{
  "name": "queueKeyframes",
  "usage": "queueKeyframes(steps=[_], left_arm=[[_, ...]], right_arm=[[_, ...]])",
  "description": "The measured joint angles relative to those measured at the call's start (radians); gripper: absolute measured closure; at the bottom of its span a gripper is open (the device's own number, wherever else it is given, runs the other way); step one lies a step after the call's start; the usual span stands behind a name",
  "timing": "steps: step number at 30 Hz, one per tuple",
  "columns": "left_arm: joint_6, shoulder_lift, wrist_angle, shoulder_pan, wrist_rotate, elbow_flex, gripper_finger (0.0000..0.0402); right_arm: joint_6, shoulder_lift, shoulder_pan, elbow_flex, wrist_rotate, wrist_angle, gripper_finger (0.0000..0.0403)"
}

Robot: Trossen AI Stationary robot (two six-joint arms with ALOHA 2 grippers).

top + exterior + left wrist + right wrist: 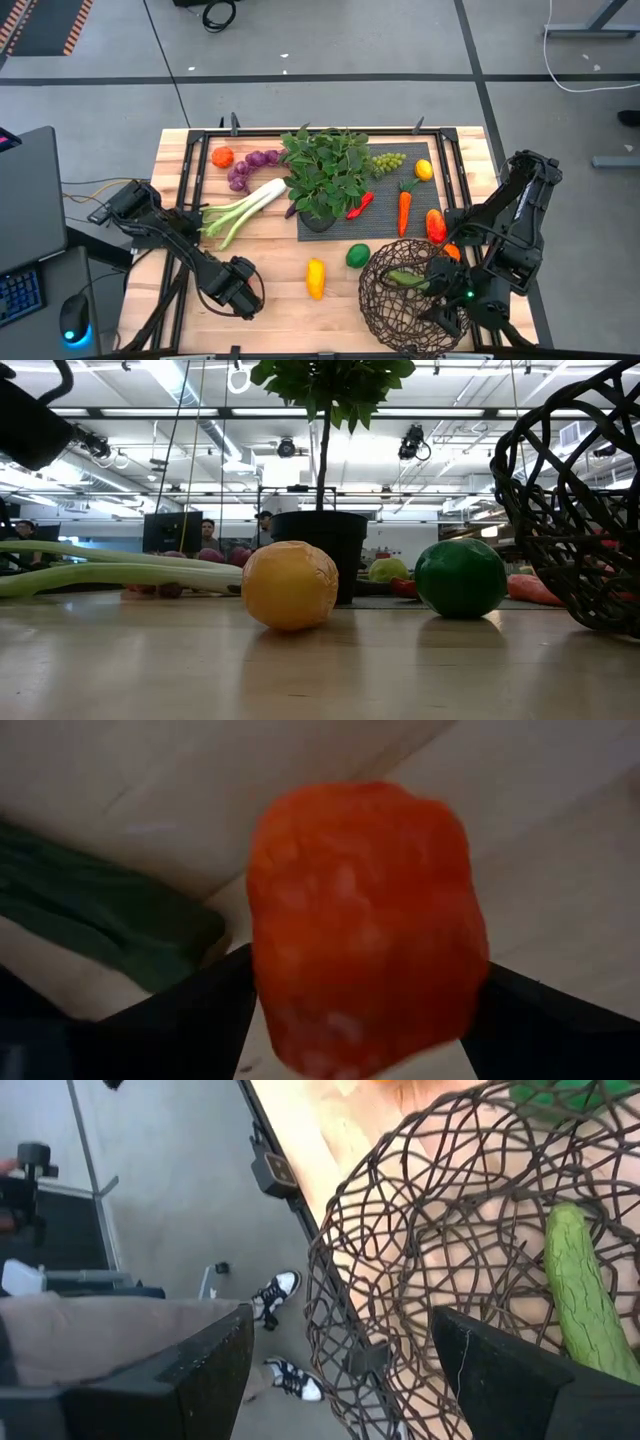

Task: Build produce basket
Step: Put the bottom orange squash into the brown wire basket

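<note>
Your left gripper (243, 298) sits low on the table at about 7 o'clock from the potted plant (322, 175), its jaws closed on an orange-red tomato (365, 925) that fills the left wrist view.

Your right gripper (447, 312) is at the basket's (385, 310) 4 o'clock rim; the fingers (190, 1370) stand spread, holding nothing, either side of the wire wall.

One cucumber (405, 278) lies inside the basket.

Still on the table:
- yellow pepper (315, 278) and lime (357, 255), at the basket's 9 and 11 o'clock
- leek (240, 210), purple grapes (248, 166) and a second tomato (222, 157), at the plant's 9 to 10 o'clock
- green grapes (386, 161), carrot (404, 208) and red chili (360, 205) on the black mat (380, 222)
</note>
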Motion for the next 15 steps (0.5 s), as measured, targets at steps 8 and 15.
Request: queueKeyframes(steps=[8, 15], left_arm=[[-0.004, 0.0, 0.009, 0.032, -0.068, -0.004, 0.0095], [0.023, 0.0, 0.025, 0.075, -0.089, -0.004, 0.0116]], right_arm=[[-0.041, 0.0, -0.004, 0.0, -0.045, -0.001, 0.0095], [-0.037, 0.0, -0.013, 0.0, -0.049, -0.001, 0.0095]])
